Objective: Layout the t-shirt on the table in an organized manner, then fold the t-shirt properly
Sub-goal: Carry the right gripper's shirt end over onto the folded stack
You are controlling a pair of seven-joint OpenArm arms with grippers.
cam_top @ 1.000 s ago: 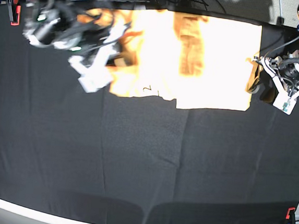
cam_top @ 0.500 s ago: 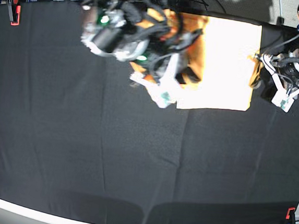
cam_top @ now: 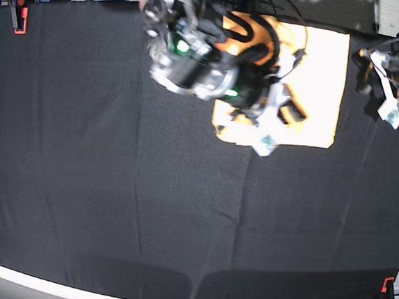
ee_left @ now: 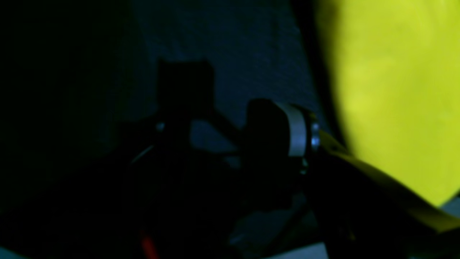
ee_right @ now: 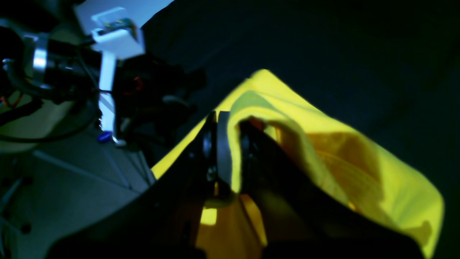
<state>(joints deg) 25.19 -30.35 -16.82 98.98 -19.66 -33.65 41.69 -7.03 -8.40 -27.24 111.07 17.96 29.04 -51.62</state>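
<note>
A red clamp (cam_top: 20, 13) sits at the far left edge of the black table (cam_top: 111, 198). The right gripper (ee_right: 230, 144) is pinching a fold of the yellow t-shirt (cam_top: 317, 83), which lies at the table's back edge. The left gripper (cam_top: 374, 70), just beside the shirt, is about half open. No writing can be read.

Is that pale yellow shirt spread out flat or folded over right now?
Partly folded: the pale yellow-orange cotton t-shirt has one side doubled over itself, pinched in the shut right gripper.
</note>
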